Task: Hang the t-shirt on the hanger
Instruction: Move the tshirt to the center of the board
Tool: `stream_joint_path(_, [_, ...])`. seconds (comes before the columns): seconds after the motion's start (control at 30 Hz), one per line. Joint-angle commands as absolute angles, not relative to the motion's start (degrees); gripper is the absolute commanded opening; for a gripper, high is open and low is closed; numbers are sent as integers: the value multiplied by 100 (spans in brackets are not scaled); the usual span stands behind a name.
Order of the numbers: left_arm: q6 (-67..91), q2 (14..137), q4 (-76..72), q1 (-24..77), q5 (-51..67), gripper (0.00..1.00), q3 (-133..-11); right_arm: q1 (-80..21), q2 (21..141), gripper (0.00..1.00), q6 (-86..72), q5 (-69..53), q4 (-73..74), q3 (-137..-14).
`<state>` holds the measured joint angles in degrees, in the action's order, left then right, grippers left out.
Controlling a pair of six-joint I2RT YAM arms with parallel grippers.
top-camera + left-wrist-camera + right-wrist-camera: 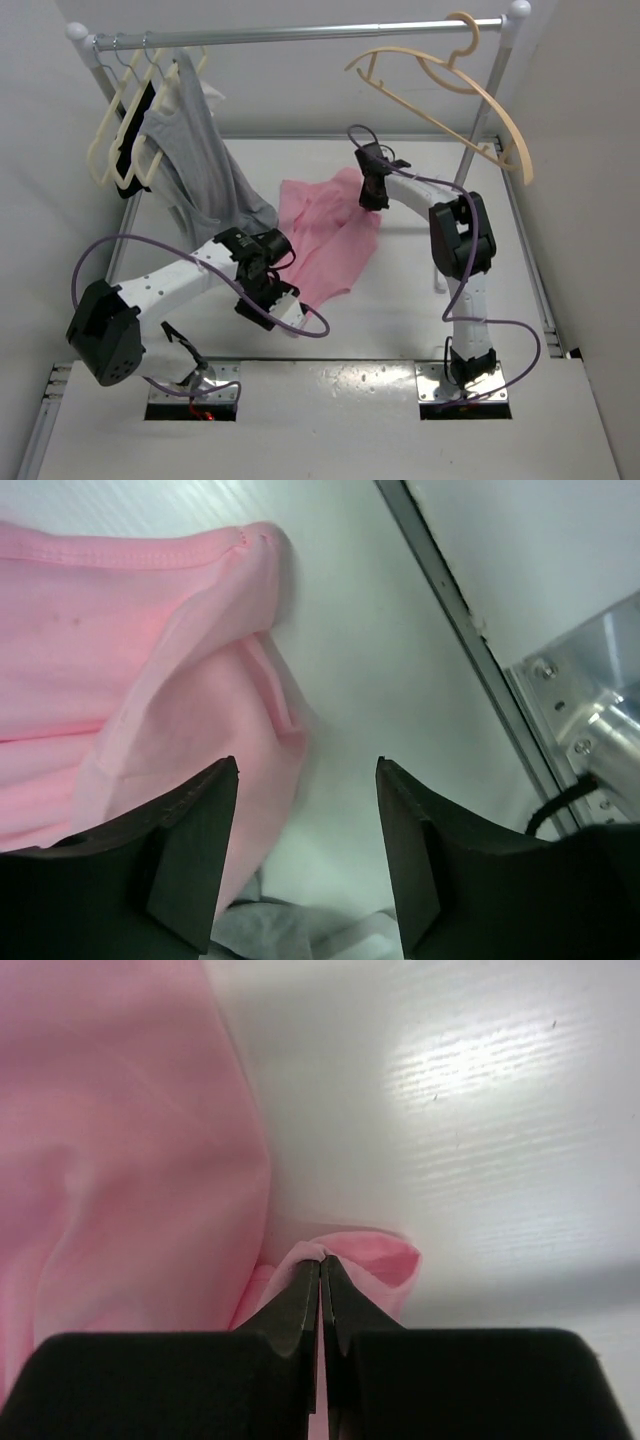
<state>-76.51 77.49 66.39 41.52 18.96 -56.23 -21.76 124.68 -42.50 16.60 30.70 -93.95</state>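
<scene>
**Ana:** Right wrist view first. How does the right gripper (321,1258) stand?

**Ben:** Its two black fingers are pressed together with no gap. A small fold of the t-shirt (130,1160) is pinched at their tips. The rest of the pink cloth spreads to the left of the fingers, and bare white table (480,1080) lies to the right.

**Ana:** And the left gripper (308,770)?

**Ben:** Its jaws stand apart with nothing between them. Through the gap I see table, part of the pink cloth and something pale gray at the bottom edge that I cannot make out. The pink cloth lies beside and behind one finger, with a stitched hem running along its upper edge. I cannot tell whether that finger touches it. Beyond the other finger sits a metal bracket (590,690).

**Ana:** Where does the shirt lie overall?

**Ben:** From the top camera it is crumpled on the table between the two arms. The right claw is at its far edge and the left claw at its near edge.

**Ana:** The hanger (470,100)?

**Ben:** It hangs tilted by its hook at the right end of the rail (300,35), well apart from the shirt. At the left end a gray garment (205,160) hangs with the cream hangers (125,130), and its lower end comes down near the pink cloth.
</scene>
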Motion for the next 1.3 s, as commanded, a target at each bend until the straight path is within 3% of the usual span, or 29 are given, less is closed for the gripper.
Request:
stream_joint_path(0.0, [-7410, 7620, 6302, 4184, 2364, 63, -6037, -2127, 12524, 0, -3816, 2030, 3208, -9931])
stream_joint_path(0.13, [-6927, 7567, 5716, 4122, 2417, 64, -6091, -2127, 12647, 0, -3578, 2030, 3410, -10362])
stream_joint_path(0.23, [-6768, 7567, 5441, 4122, 2171, 69, -6091, -2127, 12508, 0, -3525, 2030, 3367, -9960])
stream_joint_path(0.27, [-6715, 7567, 5440, 4122, 2171, 71, -6169, -2127, 12429, 5, -3524, 1943, 3305, -9801])
stream_joint_path(0.3, [-6715, 7628, 5440, 4122, 2171, 77, -6170, -2127, 12271, 25, -3472, 1864, 3235, -9487])
stream_joint_path(0.4, [-6776, 7682, 5388, 4271, 2320, 84, -6223, -2127, 12059, 60, -3314, 1539, 3059, -9028])
stream_joint_path(0.5, [-6776, 7927, 5388, 4447, 2645, 86, -6293, -2127, 11831, 69, -3261, 1538, 3164, -8764])
stream_joint_path(0.87, [-8621, 8728, 5941, 4931, 2514, 86, -5941, -2241, 10276, 83, -3155, 1354, 3814, -7096])
stream_joint_path(1.0, [-8868, 8780, 5951, 4992, 2514, 85, -5863, -2127, 9634, 83, -3296, 1063, 3876, -6426])
stream_joint_path(1.17, [-8394, 8982, 5047, 5115, 2190, 74, -5459, -2197, 9080, 83, -3243, 880, 4192, -5758])
stream_joint_path(1.23, [-8324, 8982, 4677, 5115, 2110, 63, -5195, -2249, 8790, 83, -3182, 555, 4332, -5565])
stream_joint_path(1.27, [-8323, 8982, 4589, 5115, 2109, 53, -5125, -2250, 8702, 83, -3121, 336, 4403, -5511])
